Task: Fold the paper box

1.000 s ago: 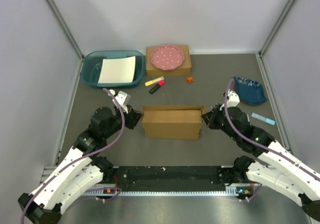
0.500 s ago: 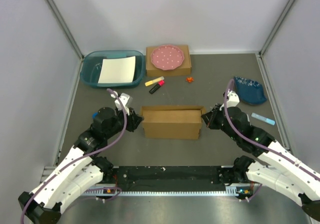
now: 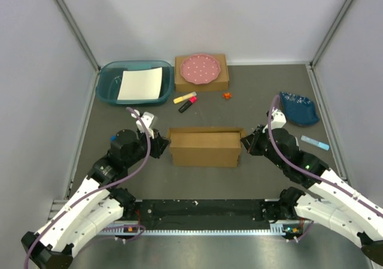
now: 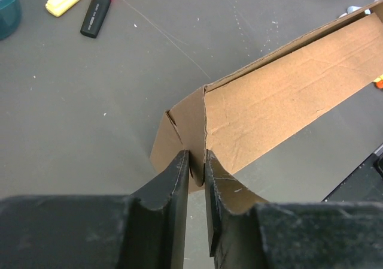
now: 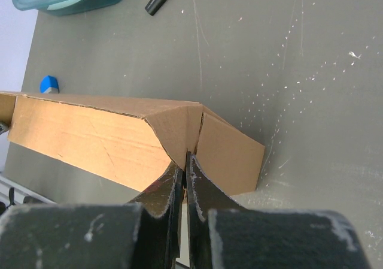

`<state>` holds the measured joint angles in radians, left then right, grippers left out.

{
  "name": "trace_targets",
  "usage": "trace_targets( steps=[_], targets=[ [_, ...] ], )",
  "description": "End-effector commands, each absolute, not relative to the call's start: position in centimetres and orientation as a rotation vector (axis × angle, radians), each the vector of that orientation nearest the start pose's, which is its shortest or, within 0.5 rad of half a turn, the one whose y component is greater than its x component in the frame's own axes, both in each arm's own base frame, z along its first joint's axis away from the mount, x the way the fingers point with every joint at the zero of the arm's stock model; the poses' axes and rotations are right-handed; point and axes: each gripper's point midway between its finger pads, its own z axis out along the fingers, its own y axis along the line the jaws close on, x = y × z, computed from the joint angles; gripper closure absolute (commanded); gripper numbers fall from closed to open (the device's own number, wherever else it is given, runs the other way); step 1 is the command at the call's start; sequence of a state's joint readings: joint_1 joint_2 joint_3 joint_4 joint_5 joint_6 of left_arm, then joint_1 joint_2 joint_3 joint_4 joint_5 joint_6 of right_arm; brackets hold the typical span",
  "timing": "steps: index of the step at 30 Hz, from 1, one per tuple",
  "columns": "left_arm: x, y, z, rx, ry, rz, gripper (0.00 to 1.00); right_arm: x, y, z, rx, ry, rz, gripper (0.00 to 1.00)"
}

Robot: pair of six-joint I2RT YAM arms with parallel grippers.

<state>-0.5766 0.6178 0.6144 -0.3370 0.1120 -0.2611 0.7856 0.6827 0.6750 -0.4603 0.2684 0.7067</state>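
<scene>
Left gripper (image 4: pixel 195 161) was clamped on the left end flap of the paper box (image 3: pixel 205 148). Right gripper (image 5: pixel 185 161) was pinched on its right end flap. The box stood mid-table (image 3: pixel 263 95), between both arms.

Plain brown across the large corrugated cardboard box (image 3: pixel 205 148). At twelve o'clock, pink with white dots on the round plate (image 3: pixel 200 69), over a smaller brown cardboard box (image 3: pixel 219 82). At eleven o'clock, teal plastic tub (image 3: pixel 108 83), white paper sheet (image 3: pixel 140 84). Beside these, yellow highlighter (image 3: pixel 184 97), black marker with pink cap (image 3: pixel 188 104). At two o'clock, dark blue speckled object (image 3: pixel 298 108). Underneath, dark grey table (image 3: pixel 263 95).
</scene>
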Motion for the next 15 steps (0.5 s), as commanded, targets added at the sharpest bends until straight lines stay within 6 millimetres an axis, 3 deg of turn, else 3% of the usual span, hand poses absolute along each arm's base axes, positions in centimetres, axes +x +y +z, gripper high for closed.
trace_targets(
  steps=[1, 5, 15],
  targets=[
    [21.4, -17.5, 22.5, 0.379, 1.858, -0.677, 0.83, 17.5, 17.2, 14.7, -0.018, 2.296, 0.593, 1.0],
    [21.3, -17.5, 23.5, 0.369, 1.833, -0.693, 0.99, 17.5, 17.2, 14.5, -0.017, 2.301, 0.591, 1.0],
    [21.0, -18.4, 25.7, 0.293, 1.798, -0.804, 1.0, 17.4, 17.2, 14.3, -0.014, 2.306, 0.593, 1.0]
  ],
)
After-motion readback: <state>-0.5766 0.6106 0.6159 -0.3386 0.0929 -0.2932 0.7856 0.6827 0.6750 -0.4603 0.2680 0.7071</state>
